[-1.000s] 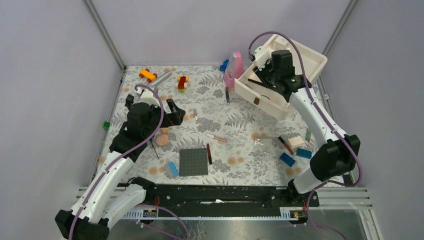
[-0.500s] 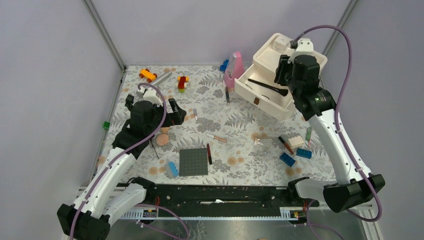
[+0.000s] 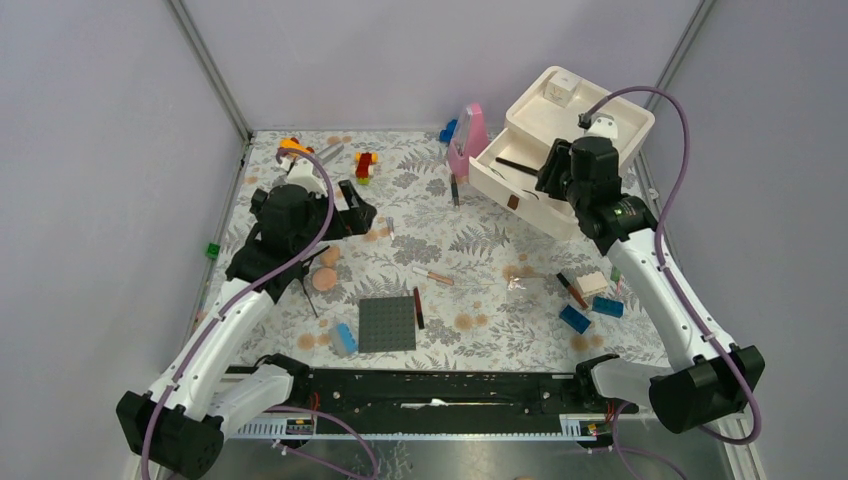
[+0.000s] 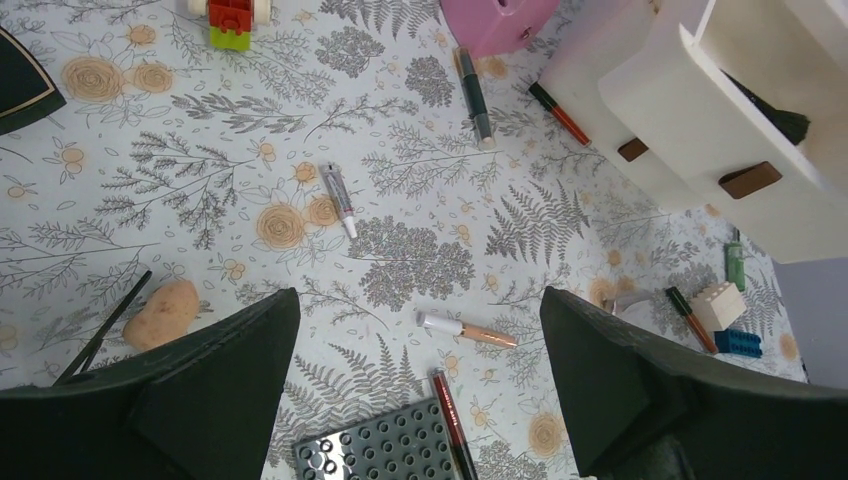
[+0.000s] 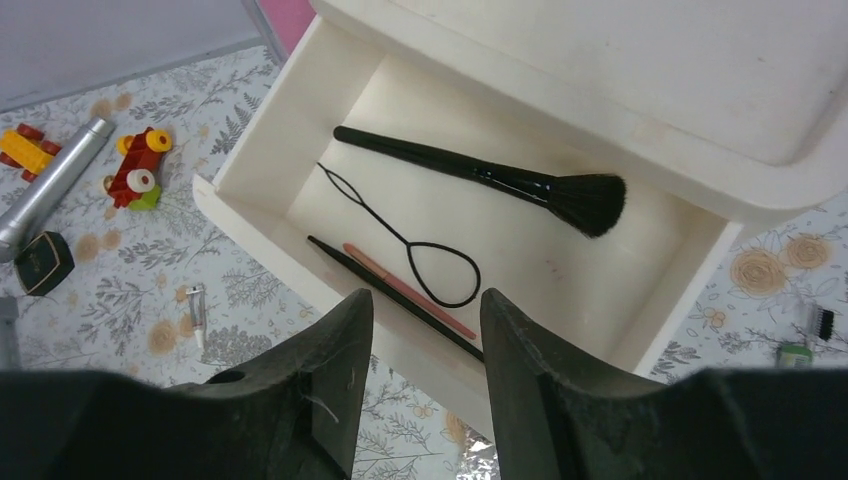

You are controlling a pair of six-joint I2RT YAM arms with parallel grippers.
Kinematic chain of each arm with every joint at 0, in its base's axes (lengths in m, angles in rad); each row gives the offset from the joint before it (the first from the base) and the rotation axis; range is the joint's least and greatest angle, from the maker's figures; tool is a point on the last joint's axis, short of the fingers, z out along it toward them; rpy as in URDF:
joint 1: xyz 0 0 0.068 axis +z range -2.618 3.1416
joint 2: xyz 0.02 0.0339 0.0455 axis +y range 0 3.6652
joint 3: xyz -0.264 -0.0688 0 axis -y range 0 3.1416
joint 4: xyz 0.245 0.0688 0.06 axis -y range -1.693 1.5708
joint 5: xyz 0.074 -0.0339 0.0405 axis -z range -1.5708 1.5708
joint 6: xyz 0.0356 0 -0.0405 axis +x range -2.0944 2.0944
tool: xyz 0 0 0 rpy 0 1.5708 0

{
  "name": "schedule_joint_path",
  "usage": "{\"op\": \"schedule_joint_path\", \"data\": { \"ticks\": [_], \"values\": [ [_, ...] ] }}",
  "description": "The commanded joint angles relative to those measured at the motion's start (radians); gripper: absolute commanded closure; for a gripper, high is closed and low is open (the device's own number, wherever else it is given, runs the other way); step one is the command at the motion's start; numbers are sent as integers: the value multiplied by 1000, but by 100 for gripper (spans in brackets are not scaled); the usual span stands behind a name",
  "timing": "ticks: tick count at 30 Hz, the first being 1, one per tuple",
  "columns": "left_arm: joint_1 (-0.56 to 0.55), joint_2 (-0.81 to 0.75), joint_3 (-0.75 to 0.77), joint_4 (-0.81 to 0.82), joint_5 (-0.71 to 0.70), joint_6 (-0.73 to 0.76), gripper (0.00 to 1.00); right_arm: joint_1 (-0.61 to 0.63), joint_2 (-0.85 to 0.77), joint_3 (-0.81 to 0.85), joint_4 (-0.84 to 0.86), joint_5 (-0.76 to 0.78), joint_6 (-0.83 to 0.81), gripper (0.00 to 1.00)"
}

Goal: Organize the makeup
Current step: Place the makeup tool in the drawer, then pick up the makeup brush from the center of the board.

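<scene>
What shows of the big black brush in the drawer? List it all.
The brush is all black: a thin glossy handle, likely plastic, widening to a fluffy fanned head. It lies flat, diagonal, on the floor of the open cream drawer, head near one end wall, apart from the wire loop. Nothing grips it.

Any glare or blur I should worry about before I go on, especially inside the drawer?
Top external: even, soft light, no glare, faint shadows. Right wrist: drawer and makeup brush sharp and evenly lit; the right hand is a dark, soft-edged shape at the bottom. Left wrist: floral table cover sharp; the left hand is underexposed, nearly black.
</scene>
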Motion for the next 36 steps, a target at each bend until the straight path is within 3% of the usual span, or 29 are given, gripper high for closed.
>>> {"op": "schedule_joint_path", "data": {
  "ticks": [1, 9, 12, 20, 27, 36],
  "values": [
    [-1, -7, 63, 35, 23, -19, 1, -35, -41, 61, -33, 127, 20, 48],
    [-4, 3, 72, 32, 57, -11, 1, -532, -78, 60, -149, 34, 26, 45],
    [-5, 22, 82, 31, 70, -9, 1, -631, -59, 0, -157, 33, 13, 44],
    [-16, 65, 97, 38, 121, -29, 1, -701, 72, -199, -112, 20, 22, 41],
    [-30, 73, 71, 62, 127, -46, 1, -707, 146, -238, -81, -4, 12, 42],
    [-64, 100, 77, 65, 124, -51, 1, -710, 240, -262, -38, 77, 37, 41]
  ]
}}
